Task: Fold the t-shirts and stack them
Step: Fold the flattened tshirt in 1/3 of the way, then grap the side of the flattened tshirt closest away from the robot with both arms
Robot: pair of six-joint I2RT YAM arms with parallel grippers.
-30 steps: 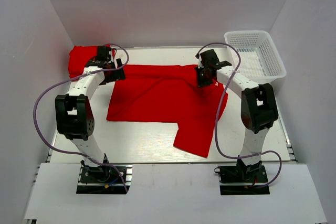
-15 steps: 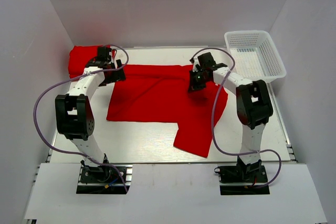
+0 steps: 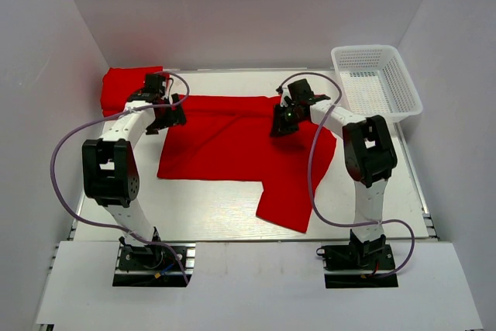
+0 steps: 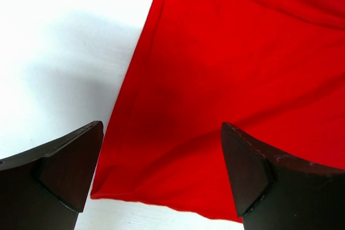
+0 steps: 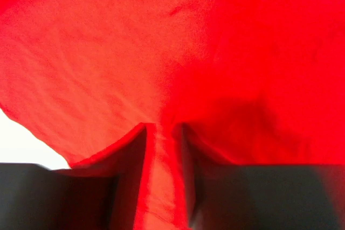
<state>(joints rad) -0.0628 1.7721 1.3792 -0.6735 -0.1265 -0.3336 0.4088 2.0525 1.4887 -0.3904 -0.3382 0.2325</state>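
A red t-shirt (image 3: 232,141) lies spread flat on the table, one part reaching toward the front at the right. A second red t-shirt (image 3: 120,87) lies folded at the back left corner. My left gripper (image 3: 164,118) hovers open over the spread shirt's left edge, with red cloth (image 4: 226,68) and its hem corner between the wide fingers (image 4: 70,165). My right gripper (image 3: 283,120) is down on the shirt's upper right part. In the right wrist view its jaws stand slightly parted with a ridge of cloth (image 5: 161,176) between them.
A white mesh basket (image 3: 403,75) stands at the back right corner. White walls close in the table on three sides. Purple cables loop from both arms over the table. Bare table surface (image 3: 209,207) shows in front of the shirt.
My right gripper has moved left across the shirt's upper right part, and the cloth there went with it. Its jaws have parted. The left arm has barely moved.
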